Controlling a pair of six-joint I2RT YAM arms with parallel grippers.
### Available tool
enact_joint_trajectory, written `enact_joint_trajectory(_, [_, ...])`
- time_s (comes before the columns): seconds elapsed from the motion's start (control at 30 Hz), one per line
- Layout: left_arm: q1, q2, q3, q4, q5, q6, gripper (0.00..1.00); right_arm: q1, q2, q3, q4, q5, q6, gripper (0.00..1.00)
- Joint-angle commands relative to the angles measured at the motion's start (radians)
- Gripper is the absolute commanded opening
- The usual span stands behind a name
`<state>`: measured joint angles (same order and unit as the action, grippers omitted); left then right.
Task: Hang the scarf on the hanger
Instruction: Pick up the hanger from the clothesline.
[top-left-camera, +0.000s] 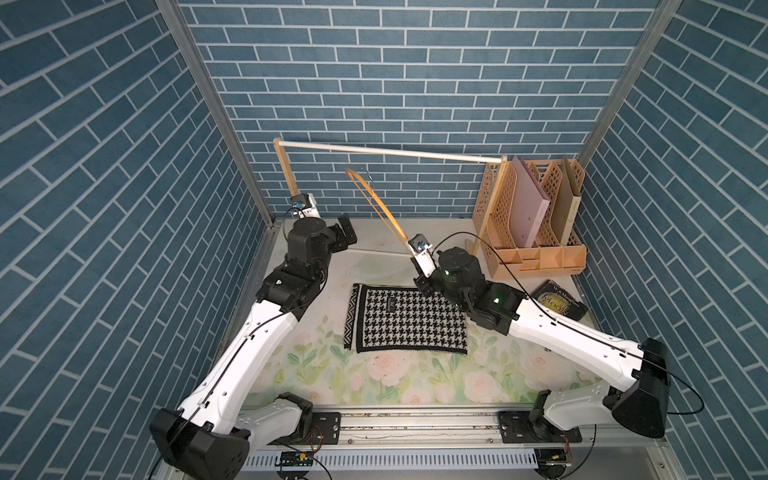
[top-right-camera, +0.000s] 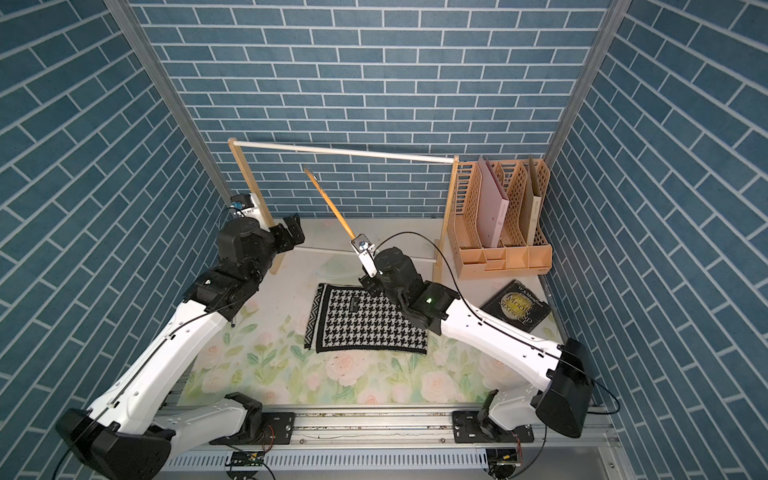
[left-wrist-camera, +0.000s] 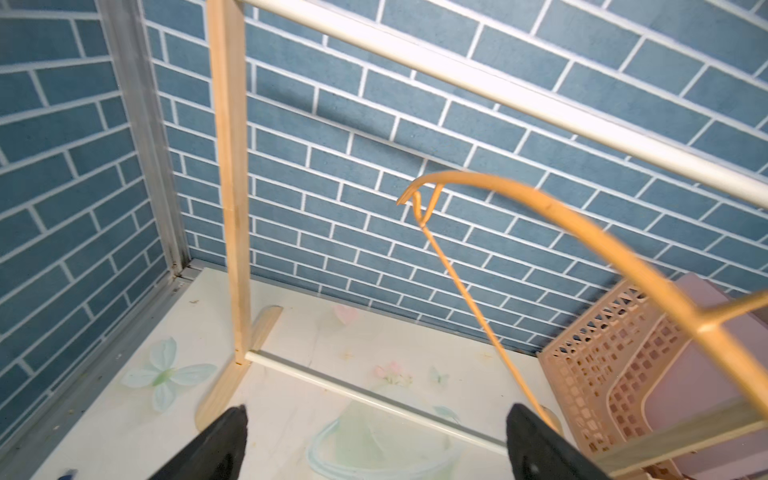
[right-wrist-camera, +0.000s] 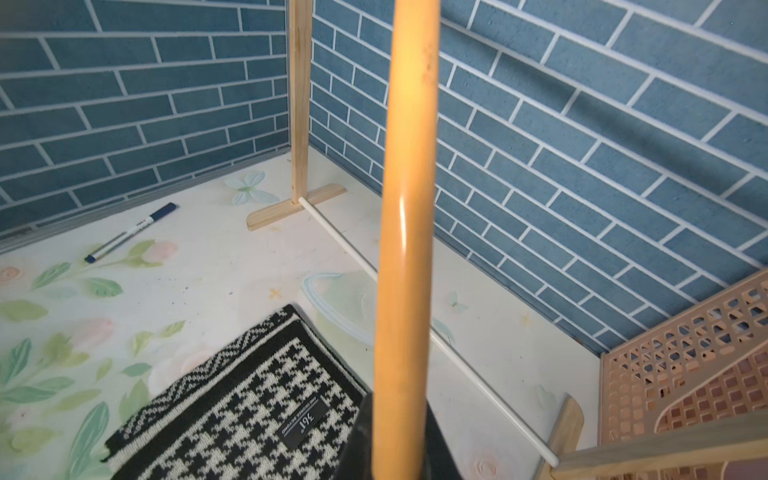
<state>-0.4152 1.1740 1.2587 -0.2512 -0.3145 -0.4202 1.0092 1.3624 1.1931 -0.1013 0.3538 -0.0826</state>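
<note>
1. On the scarf (right-wrist-camera: 232, 415), the small dark label (right-wrist-camera: 304, 419) reads "361°", with a smaller line beside it, probably "ONE DEGREE BEYOND".
2. The dark book (top-right-camera: 516, 306) bears "W.S. Maugham" and "THE MOON AND SIXPENCE" on its cover.
3. The print on the pen (right-wrist-camera: 131, 232) is too small to read.

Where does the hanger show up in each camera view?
Top view: the hanger slants through upper centre, under the rack rail.
Top view: hanger in the same place, edge-on.
Left wrist: orange arc across the right half.
Right wrist: thick vertical bar, centre.
Shared landmark: the rack's corner upright.
</note>
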Motion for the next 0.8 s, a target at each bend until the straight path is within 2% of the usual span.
enact_joint_trajectory(0.0, [-0.105, 0.035, 0.035, -0.101, -0.009, -0.076, 1.0, 0.029, -0.041, -0.081, 0.155, 0.138, 0.055, 0.0])
enact_joint_trajectory(0.3, [-0.263, 0.054, 0.011, -0.093, -0.077, -0.289, 1.0, 0.066, 0.033, -0.172, 0.316, 0.345, 0.118, 0.0])
enact_joint_trajectory(0.47, [-0.275, 0.069, 0.02, -0.087, -0.081, -0.356, 1.0, 0.067, 0.1, -0.162, 0.388, 0.398, 0.124, 0.0])
enact_joint_trajectory(0.77, [-0.299, 0.177, 0.128, -0.022, 0.014, -0.387, 1.0, 0.076, 0.187, -0.172, 0.459, 0.433, 0.124, 0.0])
